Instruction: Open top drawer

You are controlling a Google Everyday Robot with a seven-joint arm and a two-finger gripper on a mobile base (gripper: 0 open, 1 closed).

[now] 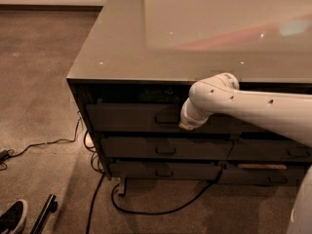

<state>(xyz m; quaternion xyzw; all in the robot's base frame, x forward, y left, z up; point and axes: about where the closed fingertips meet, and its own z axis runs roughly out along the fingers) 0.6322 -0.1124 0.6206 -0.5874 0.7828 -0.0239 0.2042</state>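
Top drawer [127,117] sits under glossy countertop [136,43], jaws beside pull [167,118].

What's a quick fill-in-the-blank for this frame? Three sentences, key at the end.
1. The gripper is at the front of the top drawer, just right of its ___.
2. The white arm enters the picture from its ___ edge.
3. A shoe lies on the floor in the bottom-___ corner of the picture.
Missing words: pull; right; left.
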